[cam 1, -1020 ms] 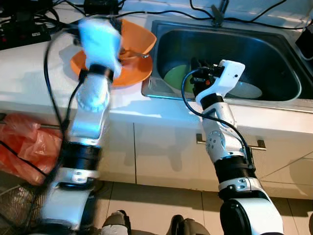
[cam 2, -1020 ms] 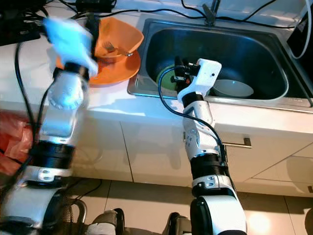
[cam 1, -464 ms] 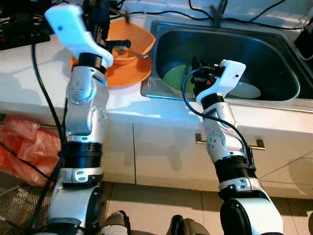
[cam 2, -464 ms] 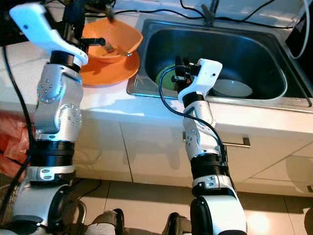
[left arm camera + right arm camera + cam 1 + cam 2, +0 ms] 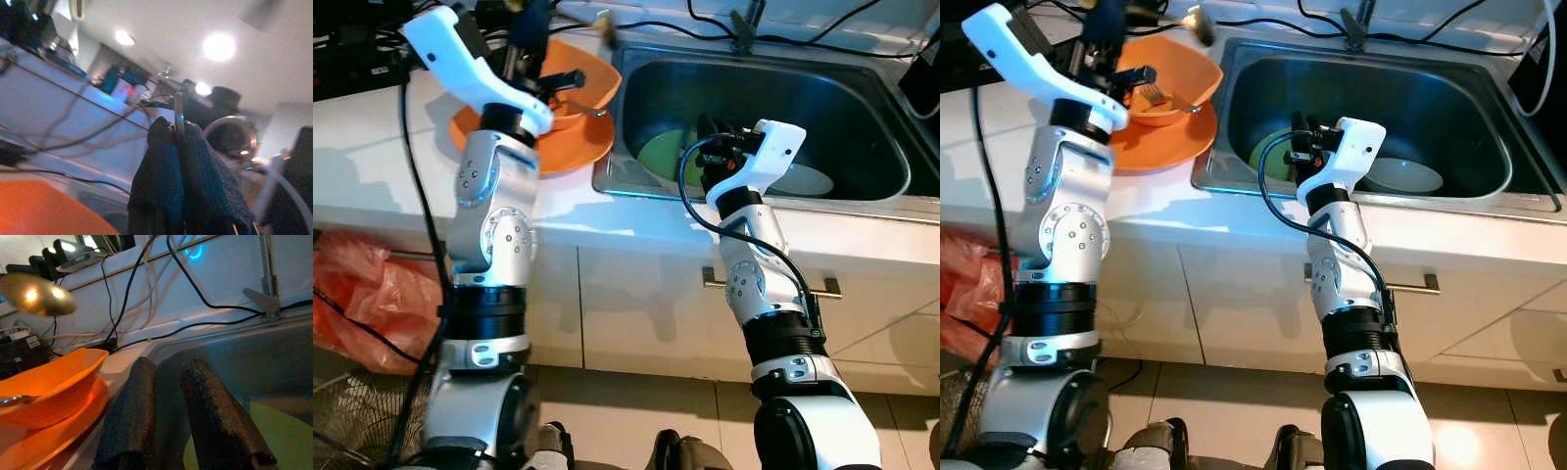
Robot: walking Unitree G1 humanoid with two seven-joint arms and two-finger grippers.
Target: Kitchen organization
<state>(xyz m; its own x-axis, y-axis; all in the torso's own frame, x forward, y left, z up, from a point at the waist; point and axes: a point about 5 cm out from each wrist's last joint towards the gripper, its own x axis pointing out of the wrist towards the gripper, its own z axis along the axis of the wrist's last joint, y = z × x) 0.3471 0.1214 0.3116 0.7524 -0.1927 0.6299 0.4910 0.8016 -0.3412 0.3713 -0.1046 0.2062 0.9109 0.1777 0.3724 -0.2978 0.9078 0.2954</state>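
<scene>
**Left claw lifts a spoon above the orange dishes**

Left claw [image 5: 177, 147] is raised over the back of the desk [image 5: 372, 147], its black fingers [image 5: 161, 181] clenched on the thin handle of a gold spoon [image 5: 1197, 24]; the spoon's bowl hangs in the air between the orange bowl [image 5: 1175, 78] and the sink [image 5: 1449, 108], above the sink's back-left corner. A fork [image 5: 1167, 96] lies inside the orange bowl, which sits on an orange plate [image 5: 1160, 142] just beside the sink's left rim. Black cables [image 5: 656, 24] trail along the wall behind the dishes and the tap [image 5: 749, 24].

The right claw [image 5: 168, 396] reaches over the sink's front rim, fingers slightly apart and holding nothing. Below it in the basin lie a green plate [image 5: 666, 157] and a pale bowl [image 5: 1405, 176]. A red plastic bag [image 5: 362, 294] hangs near the floor at the robot's left, beneath the desk edge
</scene>
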